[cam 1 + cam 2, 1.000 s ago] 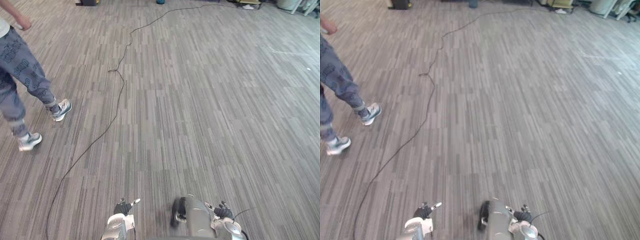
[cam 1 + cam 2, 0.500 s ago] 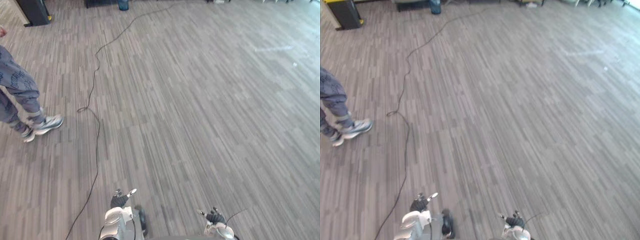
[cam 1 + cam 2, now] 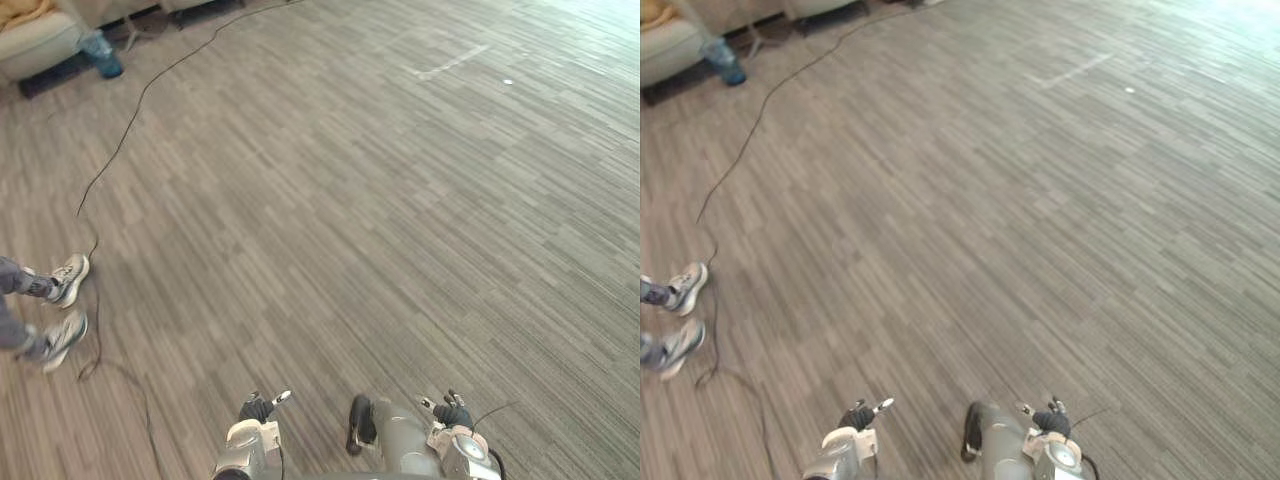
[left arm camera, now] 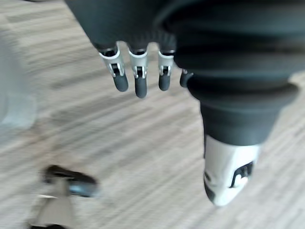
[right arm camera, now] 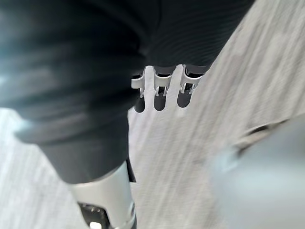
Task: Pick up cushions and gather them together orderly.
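Both hands were empty. The left hand [image 3: 256,408] hung low at 7 o'clock in the head views, and its fingers [image 4: 137,81] drooped loose and straight in its wrist view, with nothing between them. The right hand [image 3: 452,412] hung at 5 o'clock, its fingers [image 5: 159,95] just as slack over bare carpet.

From where I stood, the step looked like a walk in search of cushions, not yet a pick. A tan lump [image 3: 22,10] sat on a pale seat [image 3: 40,42] far off at 11 o'clock. It may have been a cushion, but I could not tell.

To do this step well, I judged the robot should keep turning right, away from that corner and towards the open floor. It should leave both hands relaxed and low, ready to spread wide once a cushion was near. It should also give room to the person, whose shoes [image 3: 67,280] stood close by at 9 o'clock.

The floor [image 3: 380,200] was grey carpet in narrow streaked planks. It looked flat and dry, and it lay open from 12 round to 3 o'clock. A pale tape mark [image 3: 450,62] lay on it at 1 o'clock. A blue container [image 3: 103,58] stood on the floor just beside the seat.
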Controlling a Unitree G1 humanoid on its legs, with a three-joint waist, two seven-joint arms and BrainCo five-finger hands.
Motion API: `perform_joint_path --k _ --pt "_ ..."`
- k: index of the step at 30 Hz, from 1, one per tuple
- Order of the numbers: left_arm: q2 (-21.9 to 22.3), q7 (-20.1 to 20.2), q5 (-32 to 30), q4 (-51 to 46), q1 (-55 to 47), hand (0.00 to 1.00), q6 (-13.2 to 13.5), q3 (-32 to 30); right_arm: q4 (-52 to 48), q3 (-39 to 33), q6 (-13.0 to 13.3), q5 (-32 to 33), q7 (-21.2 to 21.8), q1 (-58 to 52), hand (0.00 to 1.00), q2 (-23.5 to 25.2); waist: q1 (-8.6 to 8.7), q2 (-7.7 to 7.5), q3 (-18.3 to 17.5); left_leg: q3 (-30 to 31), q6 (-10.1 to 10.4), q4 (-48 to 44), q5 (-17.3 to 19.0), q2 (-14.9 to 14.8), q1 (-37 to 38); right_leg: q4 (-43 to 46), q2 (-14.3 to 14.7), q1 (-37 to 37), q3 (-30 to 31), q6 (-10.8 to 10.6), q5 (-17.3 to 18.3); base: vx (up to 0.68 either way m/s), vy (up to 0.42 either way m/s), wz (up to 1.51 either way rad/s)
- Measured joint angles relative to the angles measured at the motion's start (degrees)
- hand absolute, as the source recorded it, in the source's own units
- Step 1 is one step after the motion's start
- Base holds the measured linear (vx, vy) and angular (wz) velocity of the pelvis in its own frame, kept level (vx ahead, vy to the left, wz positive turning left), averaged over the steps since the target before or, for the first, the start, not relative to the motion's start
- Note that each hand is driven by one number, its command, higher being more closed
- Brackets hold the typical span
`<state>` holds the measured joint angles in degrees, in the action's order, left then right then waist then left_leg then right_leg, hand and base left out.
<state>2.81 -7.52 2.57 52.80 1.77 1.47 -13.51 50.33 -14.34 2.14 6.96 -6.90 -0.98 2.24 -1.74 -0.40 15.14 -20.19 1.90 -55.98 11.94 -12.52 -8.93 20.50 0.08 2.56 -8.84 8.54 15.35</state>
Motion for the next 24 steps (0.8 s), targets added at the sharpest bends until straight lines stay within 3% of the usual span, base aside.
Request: perform_joint_path --k 1,3,4,5,6,7,8,9,10,11,12,13,16,17,19,20,21,22,23,24 --pt "0.06 0.00 0.01 -0.81 0.00 0.00 0.54 -0.02 0.22 0.02 -0.05 -0.01 0.07 -0.15 0.00 0.37 -0.63 -0.48 -0.14 -0.65 0.20 7.13 1.29 0.04 -2.26 -0.87 -0.25 -2.07 2.35 -1.61 0.11 0.70 0.180 -1.58" --pt "0.65 -0.04 -0.02 -1.23 -0.07 0.00 0.86 -0.95 0.05 -0.22 0.01 -0.04 -0.06 -0.17 0.00 1.14 -1.14 0.26 -0.72 1.22 -0.07 31.01 -1.40 1.11 -6.29 -0.97 -1.25 -6.89 8.43 -5.47 4.21 0.72 0.285 -1.33" --pt "0.71 0.00 -0.02 -1.31 -0.08 0.00 0.91 -1.13 0.04 -0.20 -0.02 -0.03 -0.08 -0.23 0.00 1.13 -1.09 0.28 -0.73 2.29 0.14 32.63 -1.95 1.31 -7.00 -1.38 -1.50 -7.72 9.17 -6.03 4.84 0.73 0.436 -1.04" --pt "0.55 -0.13 0.09 -1.52 -0.18 0.00 0.92 -1.10 -0.09 0.28 -0.05 -0.06 -0.29 -0.85 0.00 1.13 -1.33 -0.06 -1.45 5.86 2.64 37.31 -5.44 2.39 -8.39 -3.01 -2.58 -10.17 12.10 -6.86 6.84 0.91 0.612 -1.42" --pt "-0.38 -0.17 0.15 -1.56 -0.32 0.00 1.24 -1.15 1.28 1.04 -0.36 -0.12 -0.26 -1.36 0.00 1.89 -3.10 -2.69 -3.57 4.83 3.32 34.78 -9.12 4.77 -7.89 -3.96 -5.72 -11.80 17.60 -7.81 9.30 0.91 0.601 -1.59" --pt "-1.52 -0.16 0.28 -0.92 -0.52 0.00 1.05 -1.40 2.06 1.98 -0.62 -0.15 0.14 -1.78 0.00 1.85 -1.84 -5.37 -5.76 2.09 1.35 32.14 -4.63 6.47 -7.96 -0.24 -8.42 -9.94 20.54 -9.94 7.73 1.02 0.667 -1.46" --pt "-1.57 -0.24 0.42 -0.54 -0.62 0.00 0.83 -1.94 1.94 2.45 -0.41 -0.17 0.03 -1.84 0.00 1.82 -1.48 -6.13 -6.17 -0.76 -0.81 30.49 -1.66 6.68 -6.15 8.92 -9.12 -5.97 22.44 -14.04 4.11 0.70 0.441 -0.68" --pt "-1.61 -0.31 0.47 -0.37 -0.55 0.00 0.80 -2.01 1.99 2.61 -0.43 -0.17 0.02 -1.81 0.00 1.83 -1.54 -6.30 -6.11 -1.47 -1.04 30.53 -1.06 6.78 -5.47 11.33 -9.12 -5.10 22.95 -14.59 3.01 0.92 0.573 -1.07" --pt "-1.61 -1.04 1.20 0.51 0.09 0.00 0.46 -1.96 2.19 3.46 -0.37 -0.19 0.24 -1.24 0.00 1.28 -1.52 -5.50 -3.93 -3.93 -1.63 33.47 1.52 7.77 2.67 30.82 -8.57 2.32 22.12 -20.69 -3.74 0.60 0.367 -0.86" --pt "-1.53 -1.13 1.29 1.07 0.28 0.00 0.29 -1.94 2.22 3.46 -0.37 -0.17 0.26 -1.22 0.00 1.26 -1.42 -5.40 -3.83 -4.28 -1.57 34.35 1.83 7.85 4.51 33.80 -8.24 3.47 21.42 -20.48 -3.63 0.64 0.399 -1.25" --pt "-1.24 -1.21 1.61 3.15 0.46 0.00 -0.12 -0.80 0.27 3.39 -0.10 -0.23 0.32 -1.39 0.00 0.95 -1.00 -3.25 -3.32 -5.20 -1.55 38.52 1.99 8.02 11.19 41.16 -6.86 8.47 17.42 -18.73 -2.66 0.63 0.402 -1.04" --pt "-0.87 -1.19 1.74 4.02 1.07 0.00 -0.25 1.30 -1.26 3.28 0.60 -0.27 0.34 -1.31 0.00 1.11 -0.23 -1.99 -3.34 -7.04 -1.52 43.78 1.97 8.86 17.95 40.99 -7.31 15.56 7.33 -16.20 -1.46 0.72 0.417 -1.00" --pt "-0.75 -0.99 1.64 4.20 3.14 0.00 -0.38 3.67 -1.63 1.51 0.74 -0.28 0.47 -0.34 0.00 1.09 1.10 -2.85 -3.12 -7.09 -1.36 49.04 1.94 11.24 23.62 25.40 -6.55 21.90 -3.90 -9.57 -1.13 0.59 0.205 -0.04" --pt "-0.50 -0.97 1.47 4.22 3.25 0.00 -0.43 4.14 -1.33 0.84 0.73 -0.26 0.46 -0.03 0.00 1.07 1.96 -3.13 -2.87 -6.15 -0.51 49.42 2.46 12.09 26.03 17.40 -5.57 22.47 -5.49 -5.97 -3.62 0.59 0.032 0.39" --pt "0.28 -0.96 1.26 4.16 3.07 0.00 -0.65 4.94 -1.94 -0.61 0.71 -0.26 0.47 -0.12 0.00 0.83 2.80 -2.81 -2.42 -3.57 -0.49 50.69 3.05 13.01 30.49 9.24 -5.20 22.99 -5.55 -6.18 -7.54 0.72 -0.061 0.63" --pt "0.40 -0.38 0.67 4.35 2.90 0.00 -0.64 7.20 -1.62 -0.96 0.58 -0.31 0.63 -0.03 0.00 -0.20 3.29 -1.77 -2.33 -0.73 -0.27 51.73 2.91 13.30 33.47 11.15 -4.50 21.91 -5.66 -1.81 -10.13 0.68 -0.117 0.42" --pt "0.45 0.41 -0.17 4.42 2.56 0.00 -0.57 7.10 -1.16 -1.16 0.51 -0.44 0.85 0.40 0.00 -0.94 2.60 -0.17 -2.88 -0.89 1.88 51.36 1.57 12.27 33.51 12.84 -3.96 22.04 -5.95 -1.53 -8.01 0.67 -0.126 0.00" --pt "0.50 0.28 -0.32 4.36 2.49 0.00 -0.57 6.11 -1.01 -1.33 0.72 -0.49 0.89 0.66 0.00 -0.98 2.34 0.43 -2.86 -0.68 3.72 49.33 -0.16 11.75 33.28 15.31 -3.70 22.42 -5.44 -0.44 -5.38 0.62 -0.172 -0.40" --pt "0.43 0.25 -0.31 4.11 2.20 0.00 -0.63 5.73 -1.63 -1.30 0.38 -0.66 1.10 1.29 0.00 -1.23 2.76 1.42 -2.33 0.46 5.20 42.31 -1.49 10.57 31.32 15.83 -2.84 21.05 -5.02 0.10 -3.21 0.62 -0.188 -0.45" --pt "0.63 0.22 -0.28 4.04 1.92 0.00 -0.67 5.37 -1.86 -1.18 0.09 -0.74 1.12 1.30 0.00 -1.22 3.00 2.20 -1.89 2.24 7.13 29.11 -5.12 8.01 26.38 13.80 -1.20 18.01 -4.18 0.27 -2.11 0.72 -0.210 -0.46"
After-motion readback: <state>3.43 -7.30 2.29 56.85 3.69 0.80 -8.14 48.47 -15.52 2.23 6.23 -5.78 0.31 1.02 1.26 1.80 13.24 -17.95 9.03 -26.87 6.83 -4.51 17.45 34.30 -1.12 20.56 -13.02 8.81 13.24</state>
